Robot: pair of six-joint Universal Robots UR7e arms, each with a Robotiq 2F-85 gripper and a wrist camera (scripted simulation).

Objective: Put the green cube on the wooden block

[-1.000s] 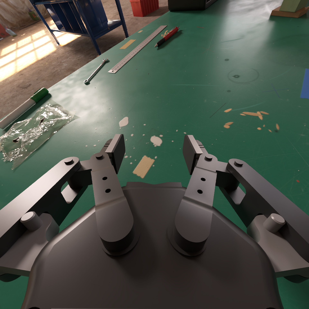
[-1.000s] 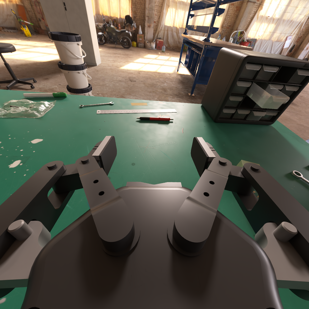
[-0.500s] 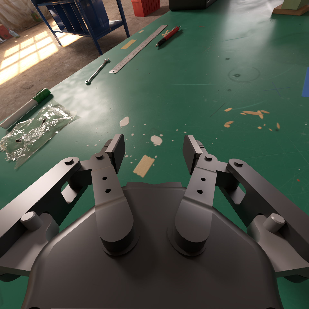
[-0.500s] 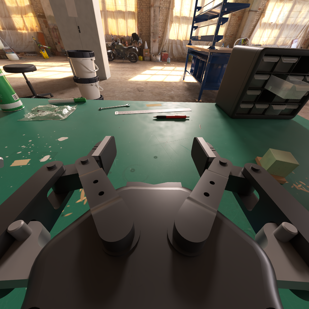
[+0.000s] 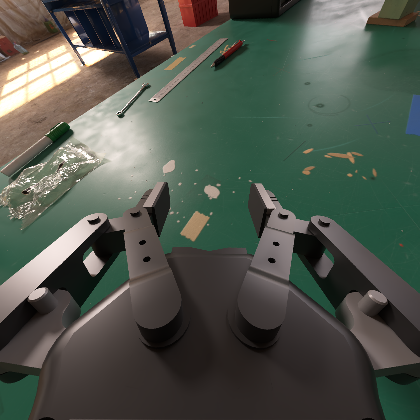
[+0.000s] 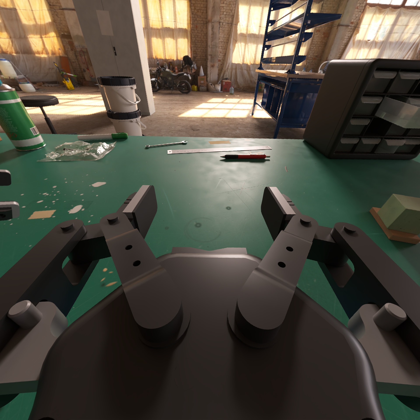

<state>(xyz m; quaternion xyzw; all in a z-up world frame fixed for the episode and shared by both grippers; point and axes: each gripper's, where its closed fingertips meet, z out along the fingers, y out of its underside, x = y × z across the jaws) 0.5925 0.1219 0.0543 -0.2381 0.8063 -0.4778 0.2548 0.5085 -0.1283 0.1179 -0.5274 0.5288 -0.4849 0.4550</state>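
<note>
Your right claw (image 6: 208, 208) is pulling back with its fingers apart, holding nothing, and more of the tabletop (image 6: 227, 181) is showing now. The green cube (image 6: 400, 213) is sitting on the wooden block (image 6: 395, 235), maybe tilted. Your left claw (image 5: 208, 204) is open too.

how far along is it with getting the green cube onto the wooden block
Looks done: the green cube sits on the wooden block, slightly askew. In hand: nothing; the right tool and left tool are both open and empty over the table. Left: nothing visible.
</note>
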